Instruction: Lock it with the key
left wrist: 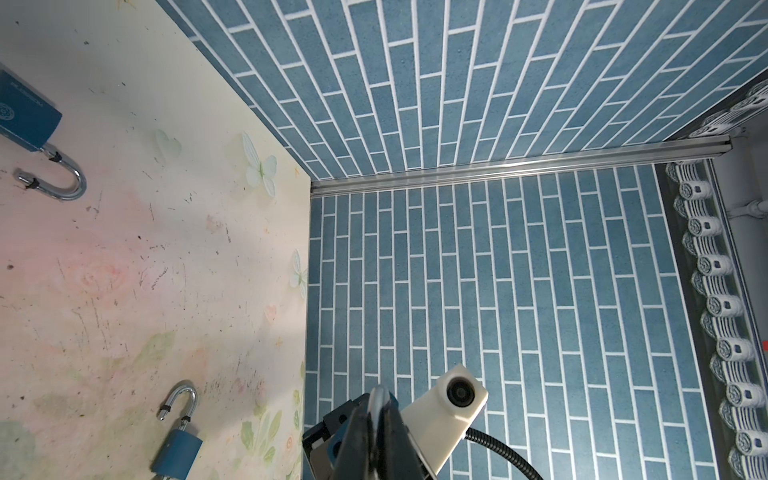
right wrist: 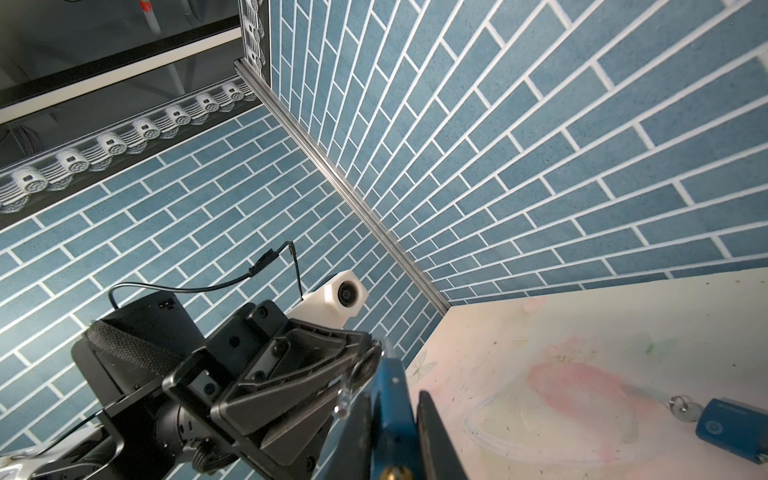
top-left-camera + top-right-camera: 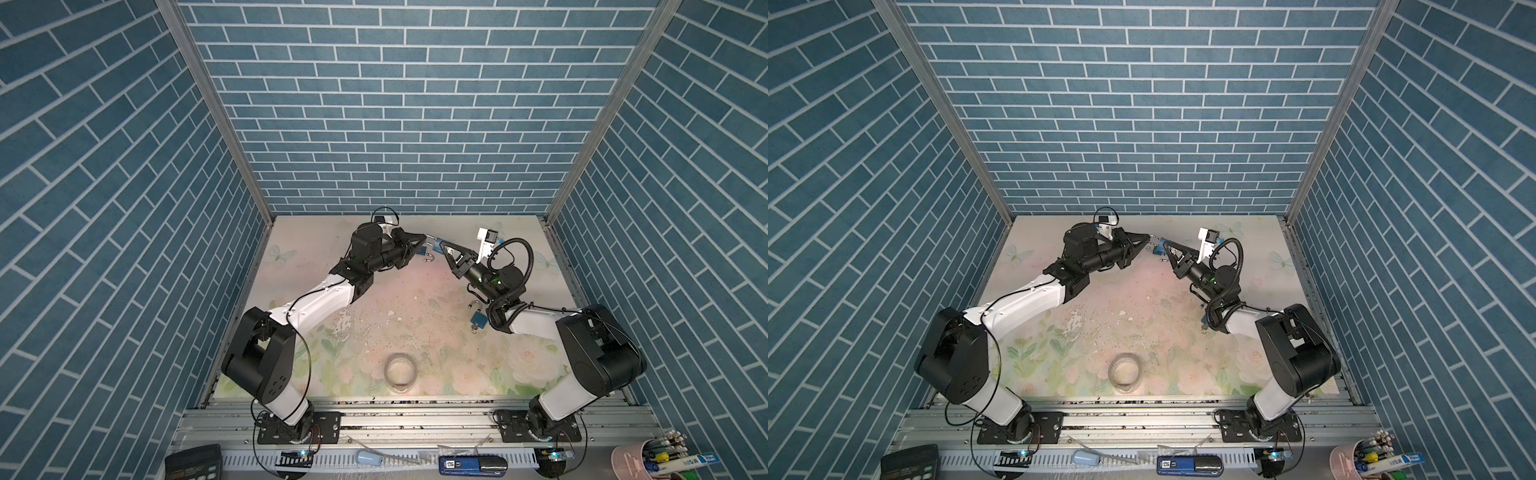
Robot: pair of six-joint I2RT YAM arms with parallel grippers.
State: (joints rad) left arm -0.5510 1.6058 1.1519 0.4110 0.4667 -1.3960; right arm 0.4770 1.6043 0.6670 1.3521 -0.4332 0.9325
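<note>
Above the far end of the floral table (image 3: 415,299), tip to tip and clear of the surface, with the right gripper (image 3: 441,245) pinching the blue padlock (image 2: 388,395) by its body and the left gripper (image 3: 422,238) pressed tight on the padlock's silver shackle.

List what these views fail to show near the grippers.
Shackle in left gripper: fingers partly cover it (left wrist), tiny in both top views.
Held padlock in right gripper: cut by right wrist view's edge.
Table padlock: partly under right arm in a top view.
</note>
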